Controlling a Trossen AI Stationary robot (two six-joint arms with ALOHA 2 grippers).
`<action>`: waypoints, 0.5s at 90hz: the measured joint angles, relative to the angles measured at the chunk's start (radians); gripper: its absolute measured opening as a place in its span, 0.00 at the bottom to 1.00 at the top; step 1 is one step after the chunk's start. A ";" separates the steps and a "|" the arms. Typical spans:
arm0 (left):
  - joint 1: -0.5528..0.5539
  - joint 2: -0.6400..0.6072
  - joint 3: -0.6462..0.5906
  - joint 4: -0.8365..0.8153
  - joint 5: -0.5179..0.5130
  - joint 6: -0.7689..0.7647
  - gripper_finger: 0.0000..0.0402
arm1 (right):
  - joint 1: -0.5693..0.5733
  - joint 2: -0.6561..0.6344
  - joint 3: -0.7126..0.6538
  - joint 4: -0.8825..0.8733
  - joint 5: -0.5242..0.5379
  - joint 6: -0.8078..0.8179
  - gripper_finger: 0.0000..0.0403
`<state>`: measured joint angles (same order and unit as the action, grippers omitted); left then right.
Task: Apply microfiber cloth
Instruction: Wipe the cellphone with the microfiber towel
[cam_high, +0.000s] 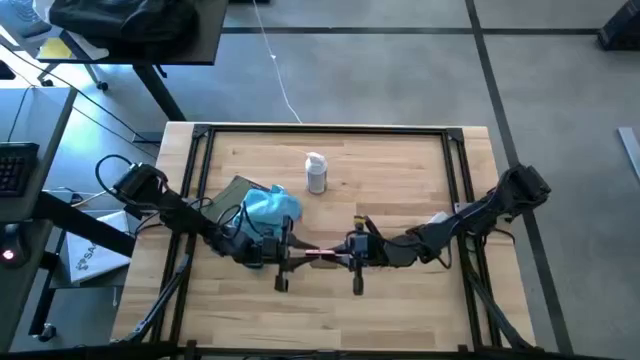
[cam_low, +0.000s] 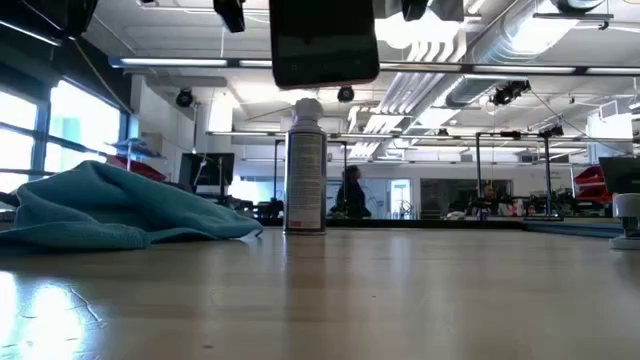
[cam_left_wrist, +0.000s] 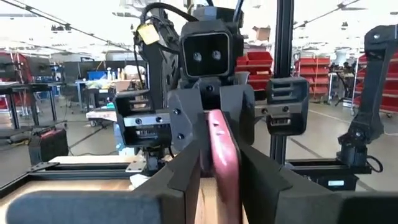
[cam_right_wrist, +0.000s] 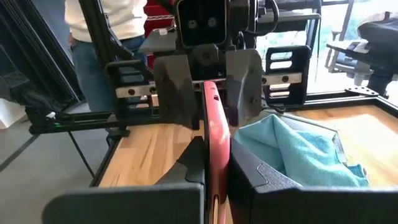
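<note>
The turquoise microfiber cloth (cam_high: 270, 208) lies crumpled left of the table's middle, partly on a flat olive pouch (cam_high: 235, 192); it also shows in the low view (cam_low: 110, 205) and the right wrist view (cam_right_wrist: 292, 152). In front of it, my left gripper (cam_high: 290, 256) and right gripper (cam_high: 350, 254) face each other. Both are shut on one flat slab (cam_high: 320, 255), red at the edge and dark on the face (cam_low: 325, 45), like a phone in a case. My left gripper pinches the slab's left side (cam_left_wrist: 224, 163) between its two fingers, one on each flat face, coming level from the table's left. The slab stands on its short edge, lifted clear of the table. My right gripper pinches the slab's right side (cam_right_wrist: 214, 165) the same way, a finger on each flat face, coming level from the table's right. The slab stands between the two grippers, its dark face toward the near edge.
A small white spray bottle (cam_high: 316, 173) stands upright behind the grippers, right of the cloth. A black metal frame (cam_high: 325, 130) runs around the table. A person (cam_right_wrist: 106, 25) stands beyond the table's left side.
</note>
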<state>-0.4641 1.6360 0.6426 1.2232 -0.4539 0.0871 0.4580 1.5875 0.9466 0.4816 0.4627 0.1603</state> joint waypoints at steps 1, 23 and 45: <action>0.002 0.000 0.000 0.000 0.001 -0.003 0.19 | 0.000 0.000 0.000 0.000 0.001 0.000 0.00; 0.028 0.001 0.000 -0.002 0.073 -0.032 0.08 | 0.000 0.000 0.000 0.000 0.000 -0.001 0.00; 0.022 0.001 0.000 0.004 0.053 -0.031 0.03 | 0.000 0.000 0.000 0.001 -0.001 -0.003 0.05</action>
<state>-0.4418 1.6368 0.6426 1.2267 -0.4009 0.0557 0.4575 1.5871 0.9466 0.4828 0.4617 0.1570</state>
